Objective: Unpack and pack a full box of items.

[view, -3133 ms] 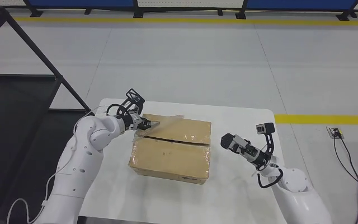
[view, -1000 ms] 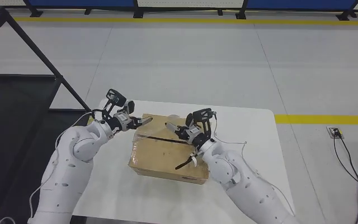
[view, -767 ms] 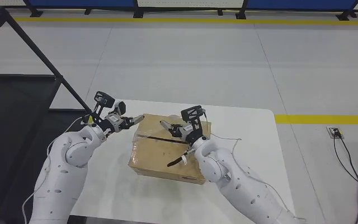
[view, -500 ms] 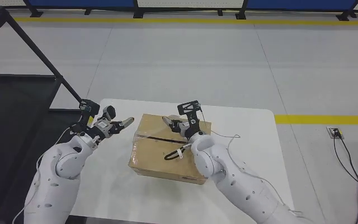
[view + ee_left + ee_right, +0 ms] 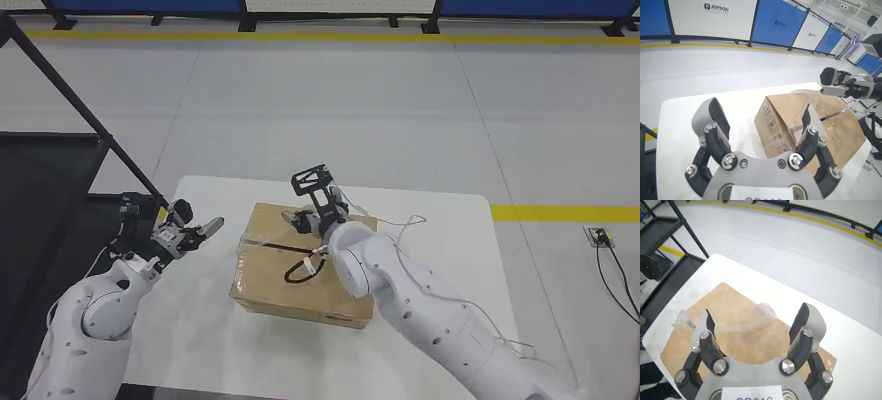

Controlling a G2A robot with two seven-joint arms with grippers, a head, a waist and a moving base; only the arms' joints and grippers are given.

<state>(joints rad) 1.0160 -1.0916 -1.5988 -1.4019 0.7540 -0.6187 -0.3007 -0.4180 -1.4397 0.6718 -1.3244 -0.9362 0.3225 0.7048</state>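
Observation:
A brown cardboard box lies on the white table, its top flaps down with a dark seam between them. A strip of clear tape stands peeled up and crumpled from the box top near its far edge. My right gripper hovers open over that far edge, its fingers on either side of the loose tape without touching it. My left gripper is open and holds nothing, off the box's left end over bare table. In the left wrist view the box lies just beyond the open gripper.
A black metal rack stands off the table's left side. A black cable loop from the right arm hangs over the box top. Bare table lies to the right of the box and along its front edge.
The left gripper drew back left, off the box. The right arm swung in from the table's right side to the box's far edge.

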